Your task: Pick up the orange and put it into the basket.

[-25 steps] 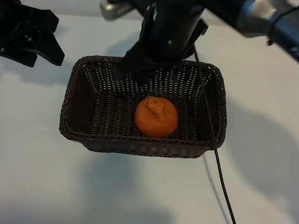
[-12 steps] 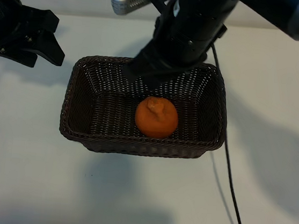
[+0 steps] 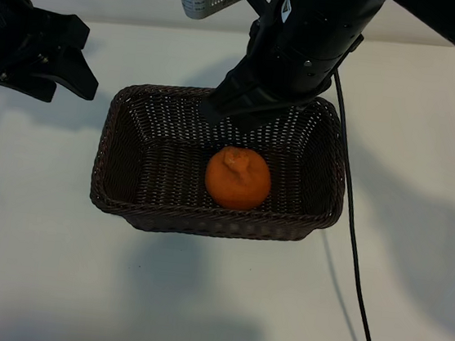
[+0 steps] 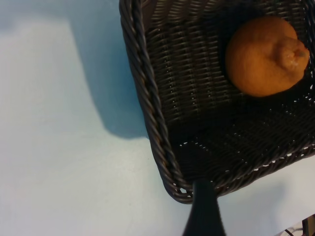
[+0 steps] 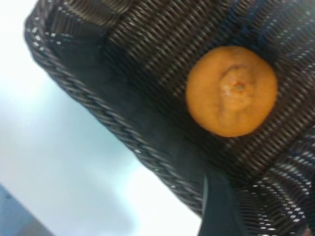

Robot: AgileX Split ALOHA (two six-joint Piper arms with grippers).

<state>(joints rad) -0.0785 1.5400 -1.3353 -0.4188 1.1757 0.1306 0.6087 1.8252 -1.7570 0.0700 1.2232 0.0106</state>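
The orange (image 3: 238,178) lies loose on the floor of the dark brown wicker basket (image 3: 205,221), stem end up, nothing touching it. My right gripper (image 3: 255,108) hangs above the basket's far side, open and empty, clear of the fruit. Its wrist view looks down on the orange (image 5: 231,91) and the basket rim (image 5: 98,105), with one dark finger (image 5: 216,206) showing. My left gripper (image 3: 82,59) is parked off the basket's far left corner, open and empty. The left wrist view shows the orange (image 4: 266,56) inside the basket (image 4: 147,98) past one finger (image 4: 204,211).
A black cable (image 3: 352,234) trails from the right arm down past the basket's right side to the table's front. White tabletop (image 3: 196,299) surrounds the basket on all sides.
The right arm has shifted rightward and lifted away from the basket's far side, its jaws narrowing somewhat. The orange, basket and left arm have stayed put.
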